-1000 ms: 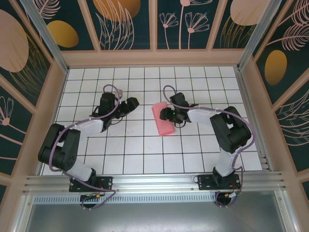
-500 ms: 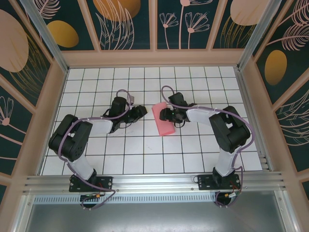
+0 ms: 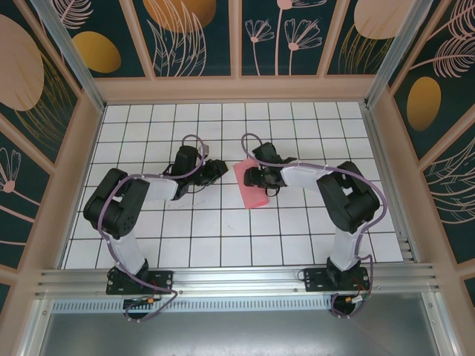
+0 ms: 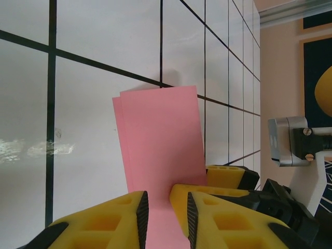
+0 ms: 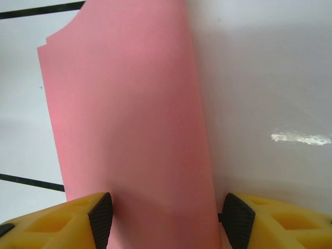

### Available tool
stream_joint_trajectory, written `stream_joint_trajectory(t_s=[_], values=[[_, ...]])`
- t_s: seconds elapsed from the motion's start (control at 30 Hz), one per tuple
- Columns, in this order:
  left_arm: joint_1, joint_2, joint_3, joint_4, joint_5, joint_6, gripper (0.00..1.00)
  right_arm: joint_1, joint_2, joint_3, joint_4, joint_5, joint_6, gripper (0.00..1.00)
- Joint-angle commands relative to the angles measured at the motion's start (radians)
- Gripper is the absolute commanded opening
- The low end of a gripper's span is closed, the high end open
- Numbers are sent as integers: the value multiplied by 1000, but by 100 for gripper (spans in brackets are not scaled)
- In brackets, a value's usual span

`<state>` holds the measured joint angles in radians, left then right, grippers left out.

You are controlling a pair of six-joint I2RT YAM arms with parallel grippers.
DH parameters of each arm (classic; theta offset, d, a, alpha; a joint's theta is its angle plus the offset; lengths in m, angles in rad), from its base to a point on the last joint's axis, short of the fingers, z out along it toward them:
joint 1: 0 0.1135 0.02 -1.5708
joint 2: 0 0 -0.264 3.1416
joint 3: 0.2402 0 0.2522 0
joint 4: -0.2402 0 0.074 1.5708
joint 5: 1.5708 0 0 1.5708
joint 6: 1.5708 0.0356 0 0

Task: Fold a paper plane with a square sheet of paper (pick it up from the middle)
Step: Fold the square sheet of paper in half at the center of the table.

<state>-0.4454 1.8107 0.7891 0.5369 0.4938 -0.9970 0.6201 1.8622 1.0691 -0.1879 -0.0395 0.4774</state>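
One folded pink paper sheet [image 4: 161,140]

A big white board [image 3: 223,237] with thin black lines makes the floor, and bright light shines off it in one spot [image 5: 301,137]. Around it stand dark blue-green walls [image 3: 208,37] with drawings of pale flowers and leaves and big orange round shapes [image 3: 178,18], all set in a light wooden frame [image 3: 237,89]. At the near edge runs a shiny metal rail [image 3: 237,280], with a flat grey floor [image 3: 237,330] below it.
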Motion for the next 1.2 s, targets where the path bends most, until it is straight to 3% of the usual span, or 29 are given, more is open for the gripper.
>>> stream_joint_trajectory(t_s=[0.0,1.17], values=[[-8,25,30,25,14,12,28,22,123,-19,-4,1,-28,64],[-16,118,126,-41,47,50,20,44,231,-10,-5,-1,-82,67]])
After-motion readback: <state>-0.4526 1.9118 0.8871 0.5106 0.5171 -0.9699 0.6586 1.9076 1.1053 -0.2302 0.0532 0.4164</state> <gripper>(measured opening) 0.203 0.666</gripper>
